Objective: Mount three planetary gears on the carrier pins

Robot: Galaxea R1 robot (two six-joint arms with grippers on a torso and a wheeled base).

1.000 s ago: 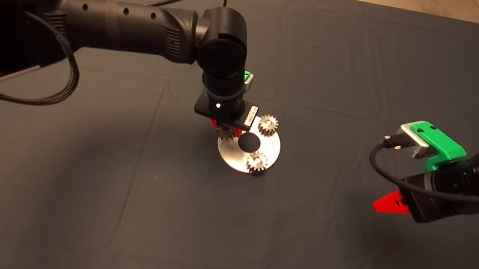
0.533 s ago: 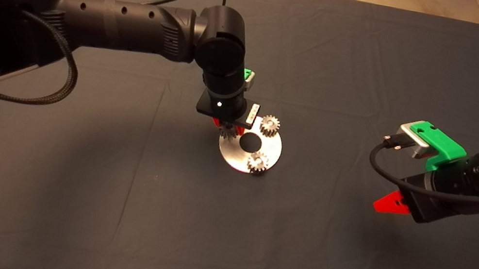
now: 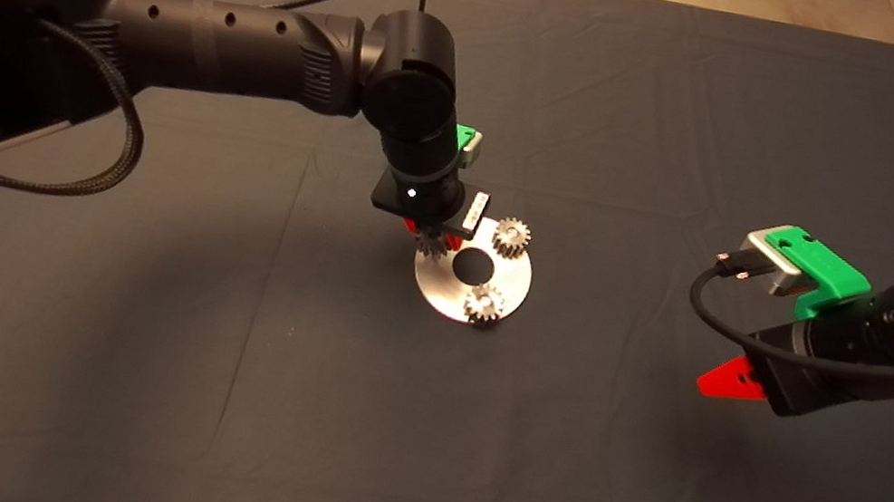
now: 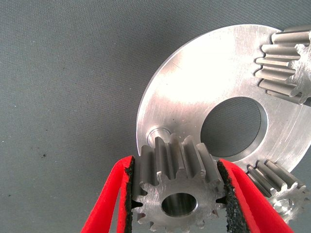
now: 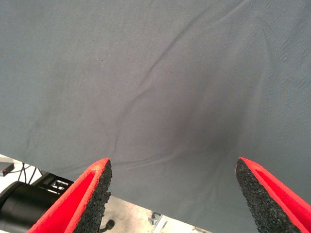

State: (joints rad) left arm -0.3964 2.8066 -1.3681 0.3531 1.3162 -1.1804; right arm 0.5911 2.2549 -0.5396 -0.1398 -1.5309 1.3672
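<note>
1. The left gripper (image 4: pixel 175 194) hangs over the far-left rim of the silver disc (image 3: pixel 505 284) on the dark mat (image 3: pixel 203 383), its two red fingers (image 4: pixel 112 194) pinching the third gear (image 4: pixel 176 187) by its toothed sides, bore facing up.
2. The other two gears are already seated on the disc — one at the far edge (image 3: pixel 511 236), one at the near edge (image 3: pixel 484 304).
3. The one bare pin (image 4: pixel 158 132) stands just beyond the held gear, close to the disc's rim. In the left wrist view the gear's bore sits short of that pin, not over it.
4. So the coming move turns on that small offset — the gear has to slide forward, away from the wrist, until bore and pin line up, then drop straight down. The gear's axis looks upright, matching the pin.
5. The right gripper (image 5: pixel 172 194) waits well off to the right above bare mat, fingers spread wide and empty; the left is plainly the nearer arm.
</note>
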